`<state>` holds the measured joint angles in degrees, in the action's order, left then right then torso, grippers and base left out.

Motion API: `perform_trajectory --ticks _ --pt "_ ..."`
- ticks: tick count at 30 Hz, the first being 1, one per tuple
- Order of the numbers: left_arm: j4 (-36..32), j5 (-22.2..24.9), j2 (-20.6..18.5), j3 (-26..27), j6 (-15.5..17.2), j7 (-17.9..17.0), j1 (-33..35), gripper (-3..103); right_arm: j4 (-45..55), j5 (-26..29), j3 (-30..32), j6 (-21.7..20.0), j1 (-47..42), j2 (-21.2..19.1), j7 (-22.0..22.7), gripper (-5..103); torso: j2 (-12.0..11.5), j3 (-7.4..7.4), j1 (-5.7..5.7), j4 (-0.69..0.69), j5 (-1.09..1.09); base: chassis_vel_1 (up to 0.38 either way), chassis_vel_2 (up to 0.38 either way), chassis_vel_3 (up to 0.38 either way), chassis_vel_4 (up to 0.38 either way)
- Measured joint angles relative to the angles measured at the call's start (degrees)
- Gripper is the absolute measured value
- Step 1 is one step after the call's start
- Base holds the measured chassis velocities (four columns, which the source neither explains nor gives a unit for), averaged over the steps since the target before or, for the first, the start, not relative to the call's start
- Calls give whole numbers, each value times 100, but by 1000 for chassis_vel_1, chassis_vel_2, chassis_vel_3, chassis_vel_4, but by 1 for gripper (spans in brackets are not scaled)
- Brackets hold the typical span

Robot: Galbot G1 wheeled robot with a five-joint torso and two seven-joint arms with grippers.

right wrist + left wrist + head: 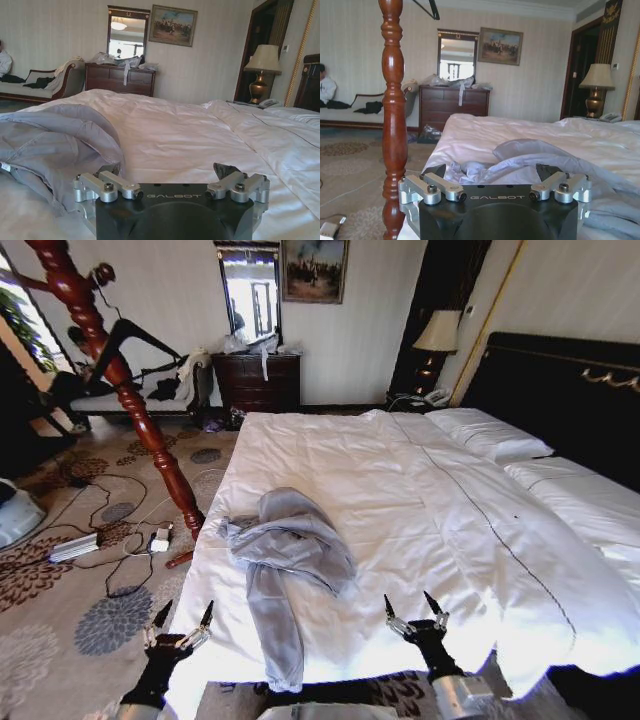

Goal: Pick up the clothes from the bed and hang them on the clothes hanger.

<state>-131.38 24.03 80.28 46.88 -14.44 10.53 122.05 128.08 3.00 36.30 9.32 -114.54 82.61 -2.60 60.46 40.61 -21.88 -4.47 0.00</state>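
Hotel bedroom, patterned carpet, wide white bed [420,500] filling the middle. Both grippers are hovering at the near side edge with jaws spread wide, gripping nothing — left gripper [183,623] sitting off the bed's corner, right gripper [415,612] over the duvet. The jacket [285,550] is lying crumpled between them, one sleeve trailing toward the near side edge. The hanger [135,338] is hanging on a red wooden post [130,405] left of the bed. Risks, as I'm judging it: slick thin fabric slipping from a pinch, or duvet getting grabbed too. Open room across the bed; the post and floor cables [110,530] are crowding the left side.
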Motion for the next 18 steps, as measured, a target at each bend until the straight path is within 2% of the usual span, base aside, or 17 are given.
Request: perform_trajectory --ticks 7,18 --pt "16 -213 51 53 -94 -8 -73 100 13 -28 -6 25 -12 -8 5 100 0 0 0 0 0 0 0 0 0" --pt "88 -243 63 51 -176 -9 -9 100 3 -62 -25 41 -41 -67 5 100 0 0 0 0 0 0 0 0 0"
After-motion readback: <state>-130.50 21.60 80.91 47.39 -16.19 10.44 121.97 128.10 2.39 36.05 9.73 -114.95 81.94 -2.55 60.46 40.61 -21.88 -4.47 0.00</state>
